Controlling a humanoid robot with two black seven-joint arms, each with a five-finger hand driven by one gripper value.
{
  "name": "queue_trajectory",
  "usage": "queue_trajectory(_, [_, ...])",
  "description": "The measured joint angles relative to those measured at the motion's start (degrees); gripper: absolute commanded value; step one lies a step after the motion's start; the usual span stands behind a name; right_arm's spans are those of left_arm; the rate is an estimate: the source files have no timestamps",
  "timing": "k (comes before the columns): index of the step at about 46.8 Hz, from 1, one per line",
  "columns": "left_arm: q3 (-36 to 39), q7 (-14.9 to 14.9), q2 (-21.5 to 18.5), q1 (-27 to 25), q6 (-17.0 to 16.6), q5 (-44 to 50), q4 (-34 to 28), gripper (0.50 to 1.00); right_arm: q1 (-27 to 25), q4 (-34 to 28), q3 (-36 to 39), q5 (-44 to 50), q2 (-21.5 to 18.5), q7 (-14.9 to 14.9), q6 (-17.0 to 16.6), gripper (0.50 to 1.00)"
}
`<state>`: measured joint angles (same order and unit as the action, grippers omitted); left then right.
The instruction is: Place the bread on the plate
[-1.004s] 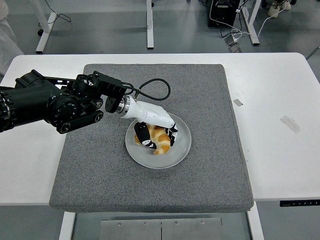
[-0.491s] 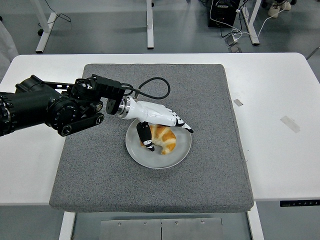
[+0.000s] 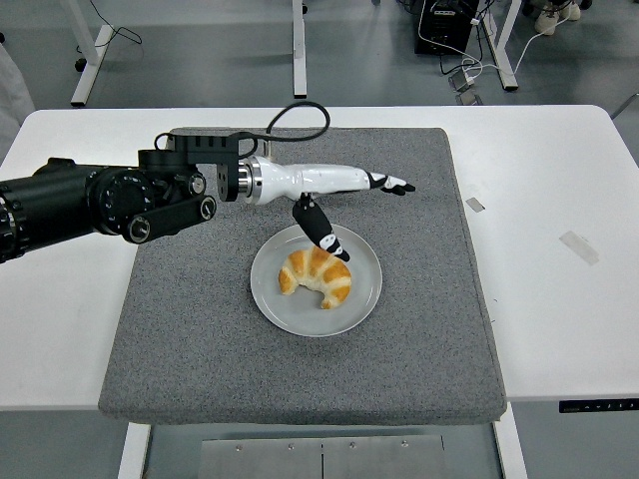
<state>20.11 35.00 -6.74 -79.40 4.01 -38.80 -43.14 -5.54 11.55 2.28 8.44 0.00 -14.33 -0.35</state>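
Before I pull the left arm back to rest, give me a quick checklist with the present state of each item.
1. Croissant on the plate: ok, it lies wholly inside the rim.
2. Left hand free of the croissant: ok, fingers extended and open, nothing held.
3. Thumb clear of the croissant: cannot tell, its tip hangs over the inside of the plate, close to the bread.
4. Plate on the grey mat: ok, well inside the mat's edges.
5. Cable looped behind the wrist: ok, hanging free, not snagged on anything visible.
6. Right arm: cannot tell, it is out of view.
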Motion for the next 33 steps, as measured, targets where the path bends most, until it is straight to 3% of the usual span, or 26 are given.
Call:
queue_trajectory(12, [-8.6,-0.1,0.0,6.4,-0.1,28.0,10.5,0.998,0.0,0.0,0.0,0.0,0.0,0.0,0.0,1.0])
queue_trajectory(18, [-23.0,-5.3,0.1,12.9,-0.2,36.9,12.8,0.998,0.0,0.1,-0.1,0.0,0.0,0.0,0.0,1.0])
queue_trajectory(26, [-46.2,-11.3,0.7,21.2,-1.2,38.2,13.3,0.998,-0.1,0.1,-0.1,0.0,0.0,0.0,0.0,1.0])
queue_trajectory(33, [-60.3,-15.3,4.2,25.1,-1.9,39.2,13.3,0.998,-0.1,0.1,-0.1,0.0,0.0,0.0,0.0,1.0])
